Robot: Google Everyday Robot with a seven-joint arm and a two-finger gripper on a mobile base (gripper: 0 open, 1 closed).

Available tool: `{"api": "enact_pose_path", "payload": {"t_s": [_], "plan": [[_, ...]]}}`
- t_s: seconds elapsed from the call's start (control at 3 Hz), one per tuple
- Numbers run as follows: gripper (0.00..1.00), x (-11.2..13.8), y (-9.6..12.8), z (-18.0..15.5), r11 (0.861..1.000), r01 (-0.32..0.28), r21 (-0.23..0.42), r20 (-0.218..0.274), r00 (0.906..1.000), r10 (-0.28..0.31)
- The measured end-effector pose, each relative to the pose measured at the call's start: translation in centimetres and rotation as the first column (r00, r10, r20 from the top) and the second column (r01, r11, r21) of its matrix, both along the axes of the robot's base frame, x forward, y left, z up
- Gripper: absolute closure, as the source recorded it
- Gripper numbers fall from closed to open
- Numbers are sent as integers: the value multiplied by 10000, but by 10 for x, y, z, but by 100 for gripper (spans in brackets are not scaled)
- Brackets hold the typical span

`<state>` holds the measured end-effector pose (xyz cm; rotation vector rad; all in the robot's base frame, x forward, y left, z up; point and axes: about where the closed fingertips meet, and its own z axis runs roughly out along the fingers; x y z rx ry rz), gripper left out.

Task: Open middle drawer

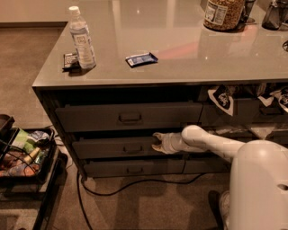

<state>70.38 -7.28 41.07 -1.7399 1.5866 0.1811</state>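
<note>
The middle drawer [108,148] is a wide dark-grey front under the countertop, between a taller drawer [90,118] above and a slimmer one [108,169] below. Its small loop handle [132,148] sits at the centre. A dark gap shows above the front. My gripper [156,141] is at the end of the white arm [207,143] that reaches in from the right. It rests against the drawer front just right of the handle and hides the front's right part.
On the countertop [180,58] stand a water bottle [82,37], a small dark packet [70,61], a blue packet [141,59] and a jar [223,13]. A black cart [27,175] with snacks stands at the left. A cable [135,186] lies on the carpet.
</note>
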Motion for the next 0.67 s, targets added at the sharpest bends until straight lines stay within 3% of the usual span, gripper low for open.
{"api": "enact_pose_path", "payload": {"t_s": [0.67], "plan": [[97,-4,-1,11,10000,-87,48,-50,9999,88]]}}
